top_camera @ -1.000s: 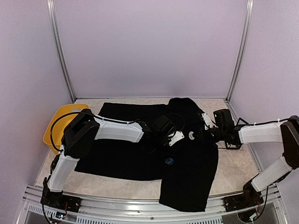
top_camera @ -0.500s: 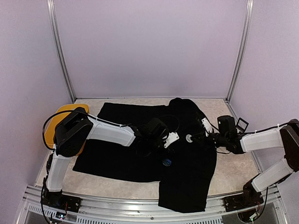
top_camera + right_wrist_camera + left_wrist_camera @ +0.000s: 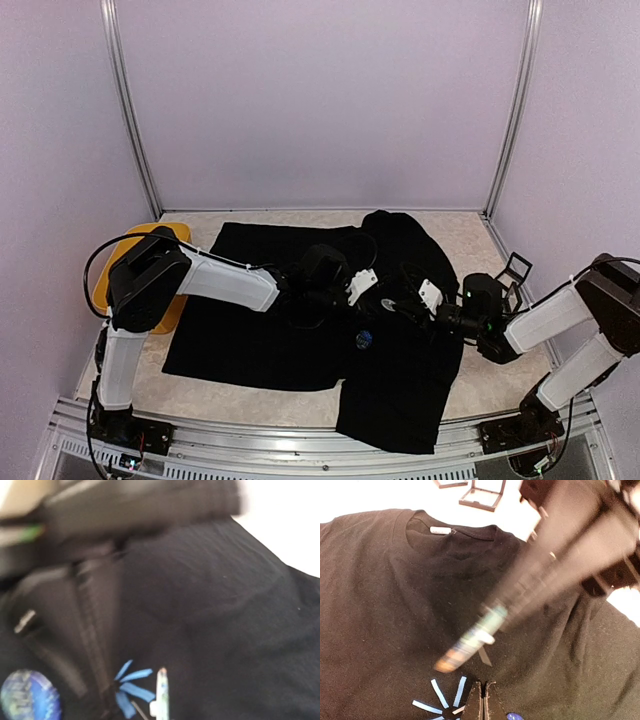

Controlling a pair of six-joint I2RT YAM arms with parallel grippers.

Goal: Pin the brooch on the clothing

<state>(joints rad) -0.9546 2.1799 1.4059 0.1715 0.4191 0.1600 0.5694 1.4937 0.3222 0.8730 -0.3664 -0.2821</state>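
Note:
The clothing [image 3: 260, 330] is a black T-shirt spread flat on the table, with a light-blue starburst mark [image 3: 442, 700] on its chest. My left gripper [image 3: 484, 686] is shut, its tips pinching the fabric right beside the starburst. My right gripper [image 3: 405, 305] comes in from the right, blurred in the left wrist view. It is shut on the brooch [image 3: 470, 645], which is held edge-on just above the shirt. The brooch's pin points down at the fabric. In the right wrist view the brooch [image 3: 161, 692] hangs next to the starburst [image 3: 131, 685].
A round blue disc [image 3: 363, 340] lies on the shirt near the mark. A yellow tray [image 3: 135, 260] sits at the left table edge under my left arm. Small black frames [image 3: 515, 268] stand at the back right. Walls close in the table on three sides.
My left gripper has closed on the shirt. The right arm has swung left and nearer, carrying the brooch down towards the starburst. The shirt has shifted slightly.

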